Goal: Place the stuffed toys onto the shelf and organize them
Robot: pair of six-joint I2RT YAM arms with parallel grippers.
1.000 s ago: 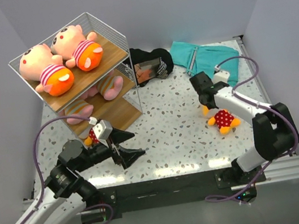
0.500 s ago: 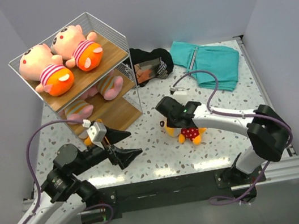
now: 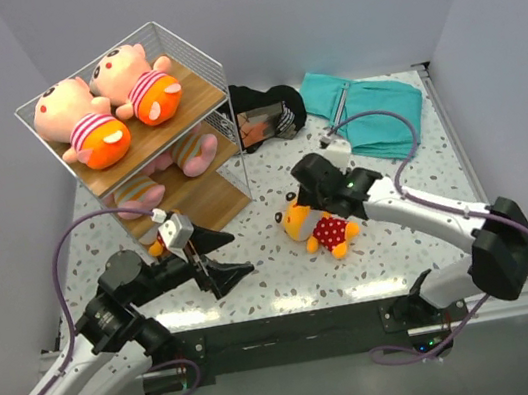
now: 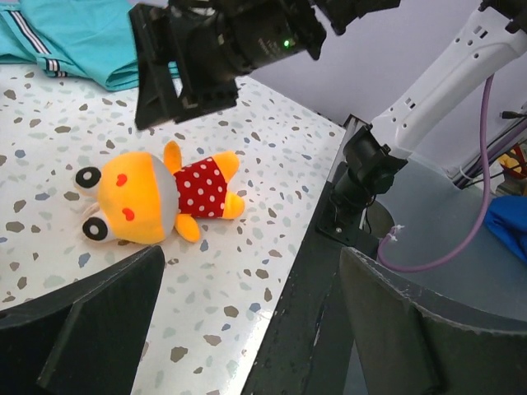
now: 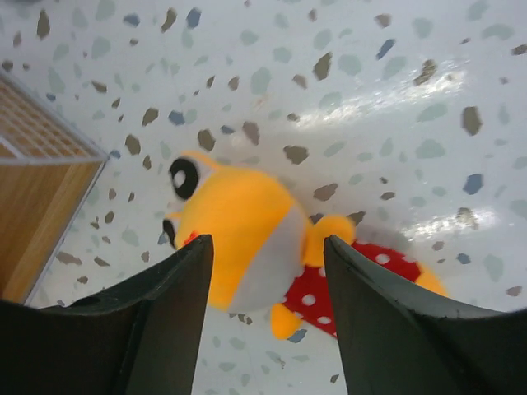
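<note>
Top external view, left to right. At the far left of the table (image 3: pixel 288 280) stands the shelf (image 3: pixel 195 99). On its top board lie a left pink toy (image 3: pixel 77 122) and a right pink toy (image 3: pixel 136 85), side by side in striped tops and orange shorts. On the board below are two lower toys (image 3: pixel 190 151), partly hidden by the top board.

Near the shelf's near corner is the left gripper (image 3: pixel 245 251), its jaws spread wide with nothing between them. Behind its wrist, at the foot of the shelf, a hidden toy (image 3: pixel 160 243) in red dots peeks out, mostly covered by the arm.

At the centre the orange toy (image 3: pixel 315 229) lies flat on the table, right of the shelf, with its head to the left and its red dotted outfit to the right. The right gripper (image 3: pixel 301 199) is just above it with jaws parted, gripping nothing. The right wrist view shows its fingers (image 5: pixel 165 329) on either side of the toy's head, and the left wrist view shows it clear of the toy.

Along the far edge lie a black bundle (image 3: pixel 265 114) and, to the right, a teal cloth (image 3: pixel 371 109).
</note>
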